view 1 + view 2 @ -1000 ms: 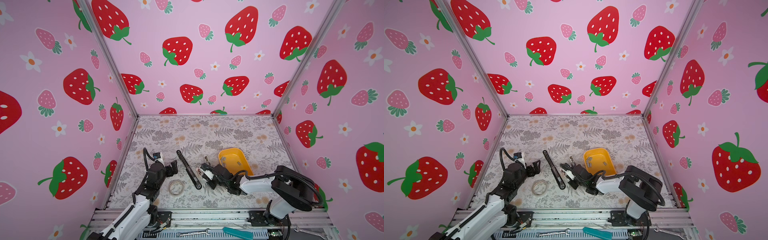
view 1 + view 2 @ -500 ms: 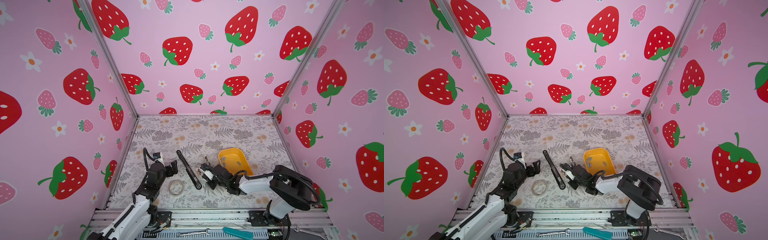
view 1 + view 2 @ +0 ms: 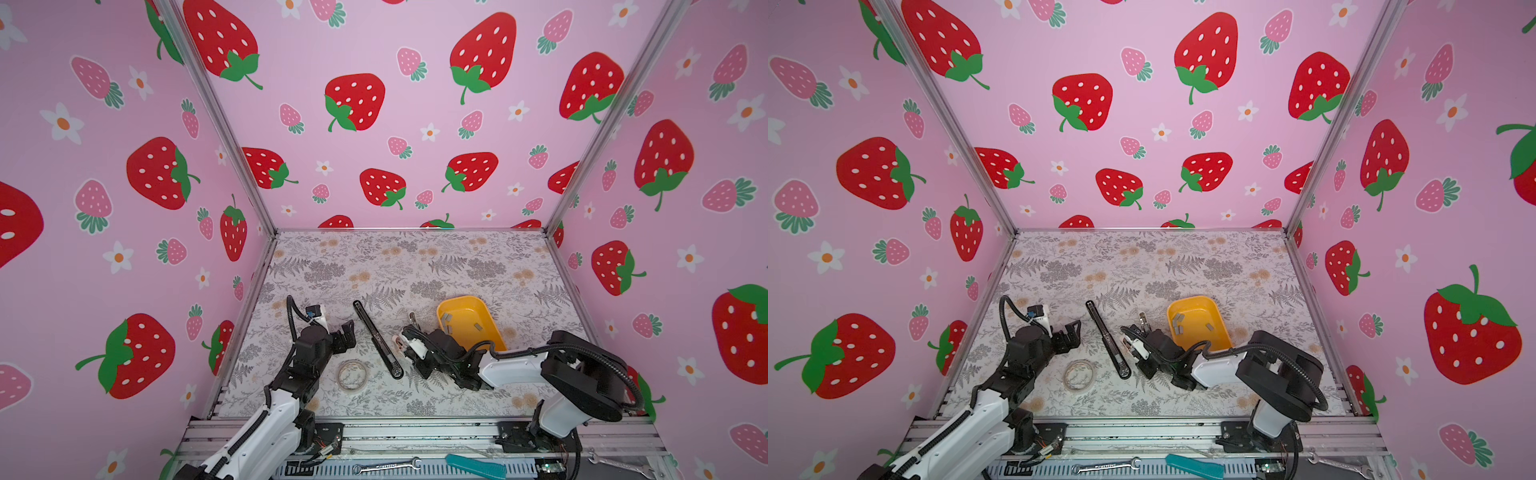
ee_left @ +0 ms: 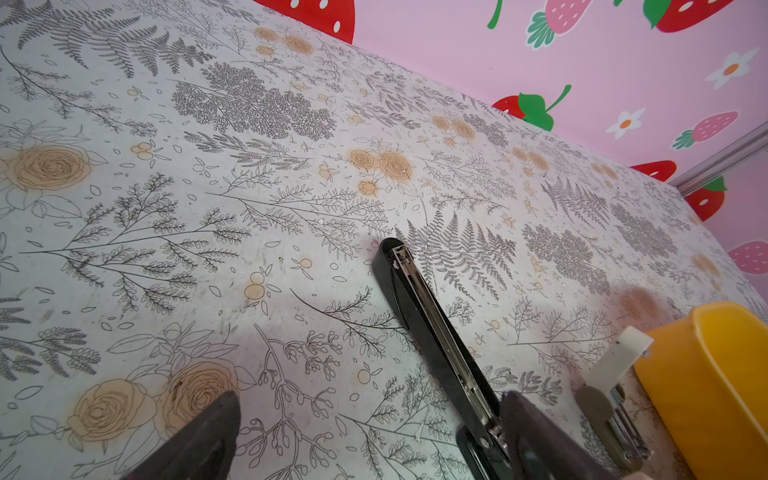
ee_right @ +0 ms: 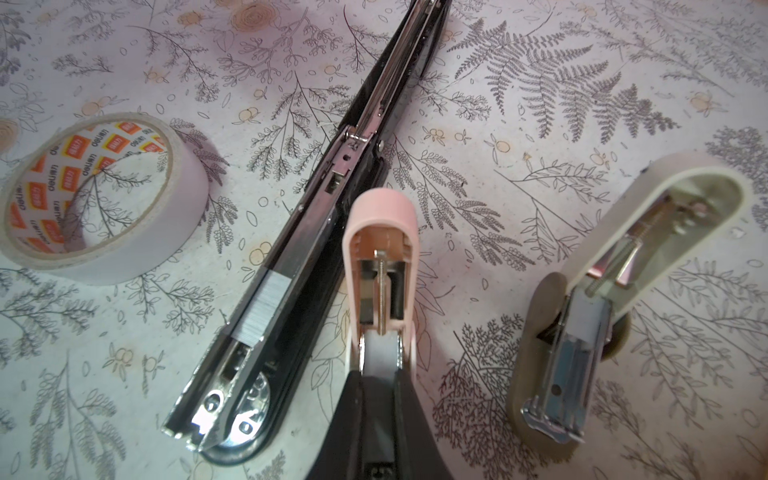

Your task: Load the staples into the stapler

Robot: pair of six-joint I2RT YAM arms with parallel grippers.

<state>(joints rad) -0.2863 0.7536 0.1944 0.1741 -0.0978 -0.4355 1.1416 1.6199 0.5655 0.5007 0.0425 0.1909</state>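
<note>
Nothing shifted, left hand (image 3: 345, 334) wide, right hand (image 5: 380, 374) pinching flat grey staples (image 5: 380, 353) in pink plastic stapler (image 5: 380, 208).

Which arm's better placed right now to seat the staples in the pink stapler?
Right. The right gripper is shut on what looks like the staples, right at the open magazine of the pink stapler. The left gripper is open, empty, and across the long black stapler from it.

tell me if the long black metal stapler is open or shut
Open. The long black metal stapler lies unfolded flat, its channel exposed, with a grey strip of staples sitting in it.
</note>
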